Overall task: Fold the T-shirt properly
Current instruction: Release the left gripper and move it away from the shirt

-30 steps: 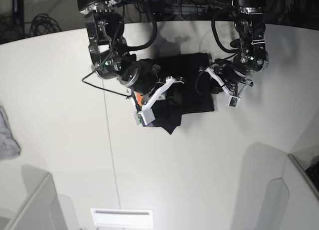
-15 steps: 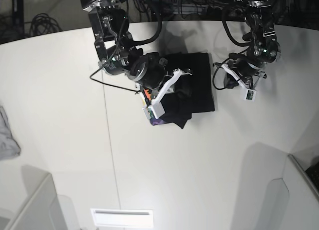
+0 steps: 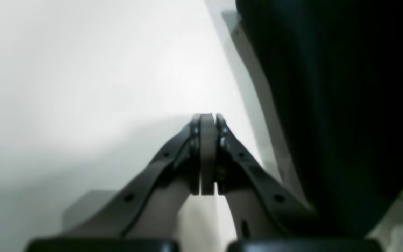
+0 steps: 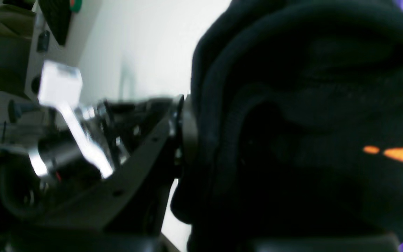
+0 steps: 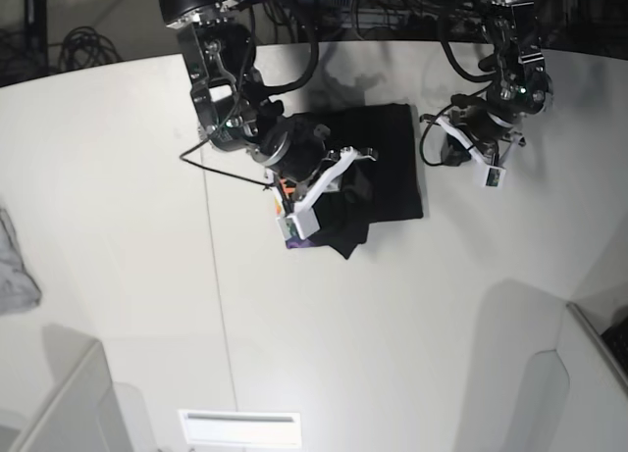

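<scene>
T-shirt (image 5: 378, 173) lies bunched in a dark heap at the far middle of the white counter (image 5: 294, 325). Right hand (image 4: 187, 140) is clamped on a thick fold of it, black cloth filling that wrist view, orange print peeking through. Left hand (image 3: 207, 154) sits beside the shirt's edge, fingers pressed together, holding nothing. Grey cloth (image 5: 15, 266) lies well apart at the counter's edge.

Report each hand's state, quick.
Left hand: closed, holding nothing, beside the T-shirt.
Right hand: closed on a bunched fold of the T-shirt.
</scene>
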`<state>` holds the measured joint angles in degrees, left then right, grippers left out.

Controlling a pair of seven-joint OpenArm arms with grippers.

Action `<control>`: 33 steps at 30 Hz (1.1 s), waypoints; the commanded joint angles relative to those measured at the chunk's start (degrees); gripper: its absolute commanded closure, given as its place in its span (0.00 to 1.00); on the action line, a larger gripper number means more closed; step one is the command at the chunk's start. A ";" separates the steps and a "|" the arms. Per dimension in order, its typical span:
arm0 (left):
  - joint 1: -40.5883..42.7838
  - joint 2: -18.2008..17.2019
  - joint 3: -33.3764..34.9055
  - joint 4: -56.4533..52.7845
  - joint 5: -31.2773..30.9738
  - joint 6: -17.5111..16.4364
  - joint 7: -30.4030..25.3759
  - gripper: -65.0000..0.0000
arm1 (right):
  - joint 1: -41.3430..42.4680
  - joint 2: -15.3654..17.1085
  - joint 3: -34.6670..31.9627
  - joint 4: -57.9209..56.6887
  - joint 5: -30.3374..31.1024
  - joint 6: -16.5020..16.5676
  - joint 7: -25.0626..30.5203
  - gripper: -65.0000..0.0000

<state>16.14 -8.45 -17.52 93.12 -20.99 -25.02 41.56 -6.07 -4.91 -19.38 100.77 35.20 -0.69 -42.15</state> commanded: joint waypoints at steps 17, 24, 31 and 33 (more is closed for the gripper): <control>8.78 -0.21 -13.47 7.58 0.99 -7.38 1.56 1.00 | 1.36 -0.68 -0.18 -1.04 0.98 0.38 0.88 1.00; 8.78 -0.21 -13.29 7.58 0.99 -7.38 1.56 1.00 | 1.27 -0.68 -0.18 -3.15 1.15 0.38 0.88 1.00; 8.87 -0.21 -13.29 7.49 1.08 -7.38 1.56 1.00 | 1.19 -0.68 -0.18 -3.15 1.15 0.38 0.88 0.87; 8.87 -0.21 -13.29 7.49 1.08 -7.38 1.56 1.00 | 1.19 -0.68 -0.18 -3.15 1.15 0.38 0.88 0.78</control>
<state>24.82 -8.08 -30.65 99.70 -19.49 -31.97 44.14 -5.61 -4.95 -19.40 96.73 35.55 -0.69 -42.39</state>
